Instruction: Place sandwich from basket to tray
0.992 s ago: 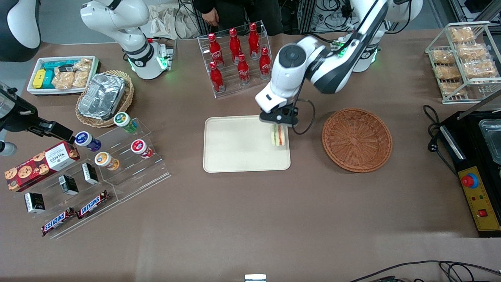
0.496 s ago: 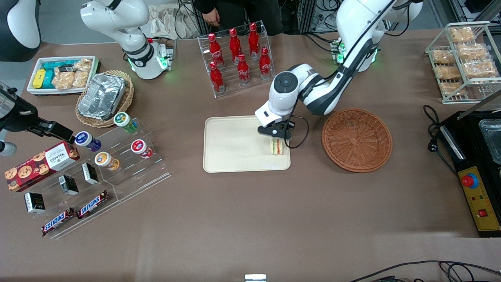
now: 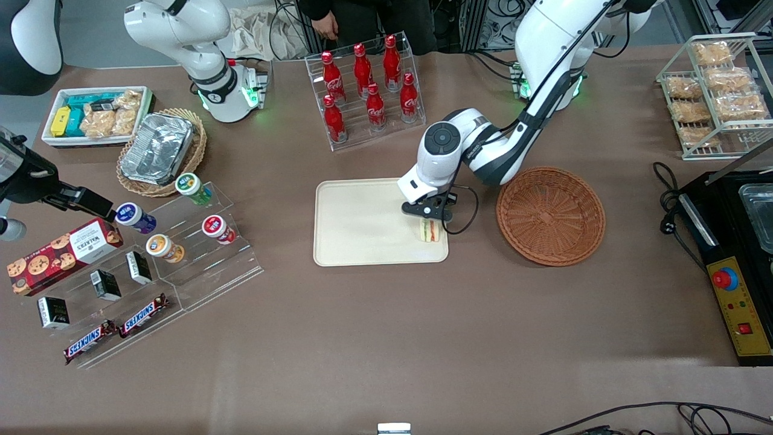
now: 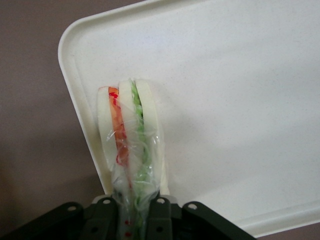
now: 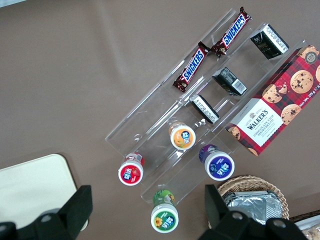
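Note:
The sandwich (image 3: 429, 230), a wrapped wedge of white bread with orange-red and green layers, stands on edge on the cream tray (image 3: 362, 223), near the tray's edge that faces the basket. My left gripper (image 3: 427, 219) is shut on the sandwich's wrapped end and sits low over the tray. In the left wrist view the black fingers (image 4: 160, 215) pinch the sandwich (image 4: 129, 135) over the tray's corner (image 4: 240, 100). The reddish-brown wicker basket (image 3: 550, 215) lies beside the tray, toward the working arm's end, with nothing in it.
A rack of red cola bottles (image 3: 366, 90) stands farther from the camera than the tray. An acrylic stand with cups and snack bars (image 3: 157, 260) and a tan basket with a foil container (image 3: 160, 151) lie toward the parked arm's end. A snack rack (image 3: 712, 90) lies toward the working arm's end.
The gripper has come down with the sandwich, from above the tray's edge to low on the tray, and a little nearer the camera. It stays shut on it.

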